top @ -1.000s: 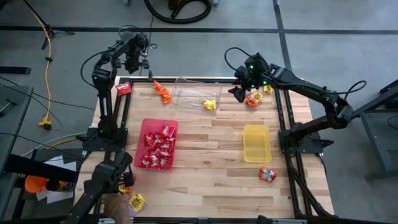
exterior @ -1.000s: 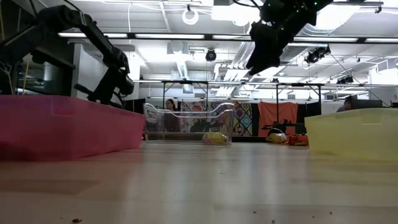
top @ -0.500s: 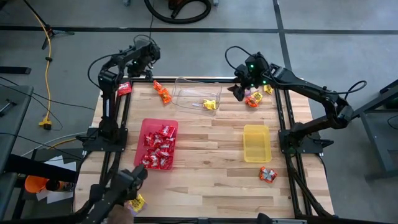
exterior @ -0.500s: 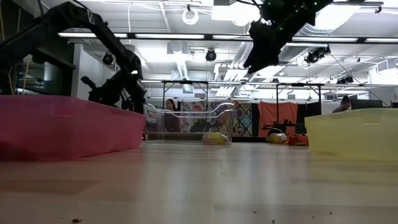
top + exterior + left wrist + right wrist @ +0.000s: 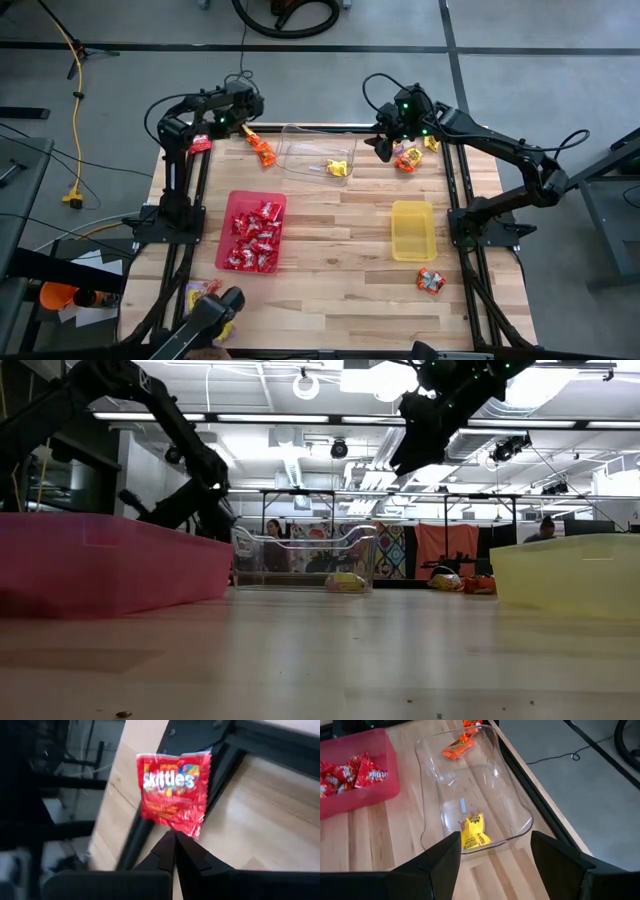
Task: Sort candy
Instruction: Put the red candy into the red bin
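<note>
a: left gripper [image 5: 174, 839] pinched shut, empty, just beside a shiny red candy packet [image 5: 173, 792] at the table's far left corner.
b: right gripper [image 5: 492, 851] gapes wide, empty, just right of the clear tray [image 5: 517, 802].

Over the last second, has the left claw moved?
Yes. In the high view the left claw turned and moved a little toward the table's near side, still by the far left corner.

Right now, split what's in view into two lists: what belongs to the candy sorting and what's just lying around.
Belongs to the job:
- red candy at the table's corner
- yellow candy in the clear tray
- orange candy
- red tray with candy
- yellow tray
- left gripper, right gripper

Just lying around:
- yellow cable on the floor
</note>
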